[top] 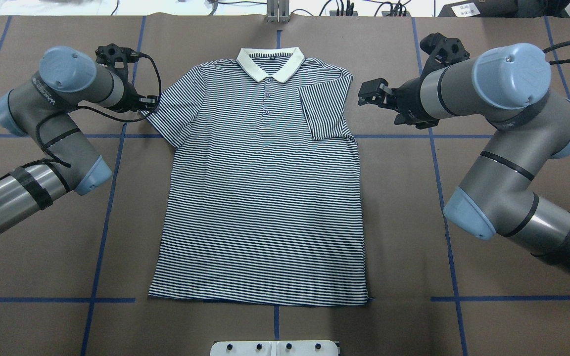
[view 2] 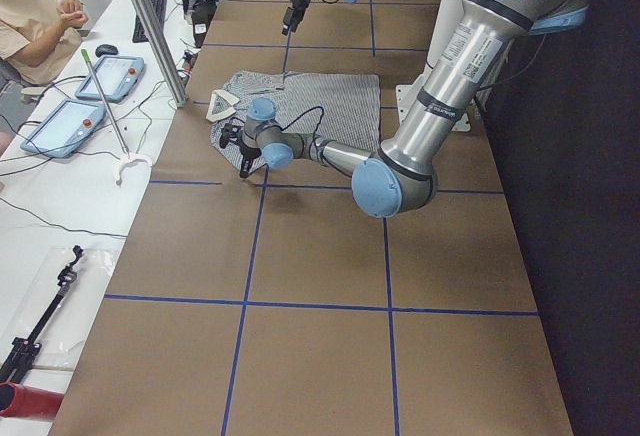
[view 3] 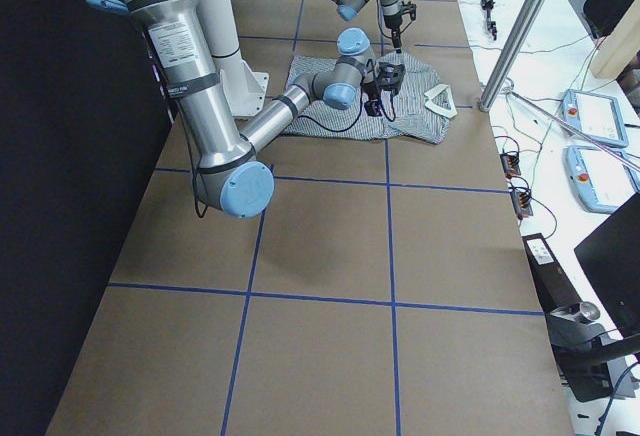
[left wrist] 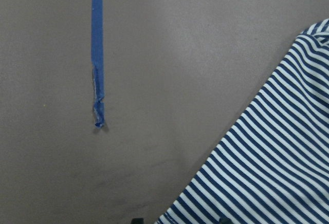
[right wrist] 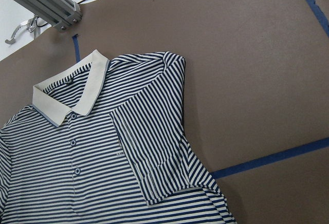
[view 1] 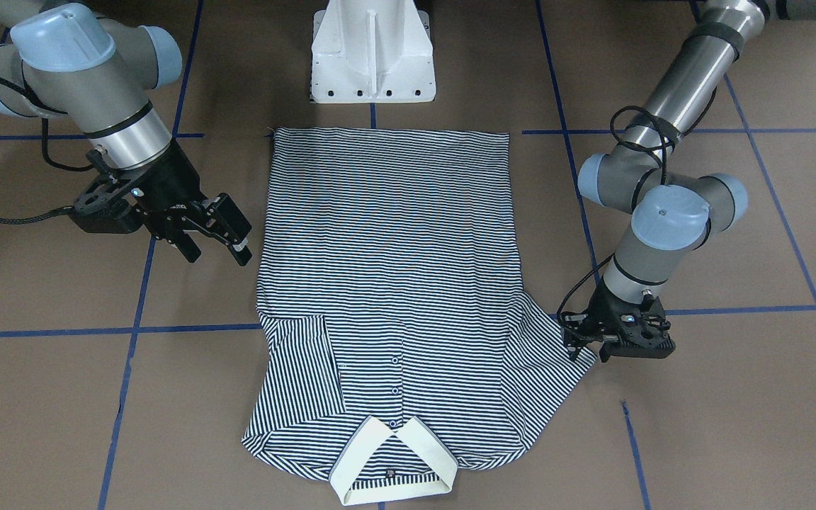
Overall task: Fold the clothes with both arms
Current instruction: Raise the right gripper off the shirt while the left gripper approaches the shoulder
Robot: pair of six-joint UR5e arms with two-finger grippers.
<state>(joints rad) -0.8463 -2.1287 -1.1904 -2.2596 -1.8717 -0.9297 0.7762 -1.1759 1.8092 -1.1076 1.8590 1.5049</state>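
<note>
A brown paper-covered counter (top: 413,326), gridded with blue tape lines (top: 52,299), fills the robot cell. Nearest the robot's white pedestal base (view 1: 372,53) lies the straight hem of a navy-and-white striped polo shirt (top: 260,207), spread flat and face up between the two sets of jaws, its body running away from the base.

Farther out, the left arm (top: 62,94) reaches down so that the left jaws sit low at the tip of the outspread sleeve (top: 173,116). The left wrist camera shows them parted, with the sleeve's edge lying between the two fingertips; whether they touch the cloth cannot be told.

Across the shirt, the right arm (top: 502,113) holds the right jaws wide open and empty, just beside the shirt's shoulder and off the cloth. The sleeve on that side (top: 322,111) is folded inward over the chest, away from those jaws.

Between both sets of jaws runs the row of small buttons (top: 266,97), and beyond them, farthest from the base, the cream-white collar (top: 270,63). Past the counter's far edge sits an operator in a beige top (view 2: 30,21).
</note>
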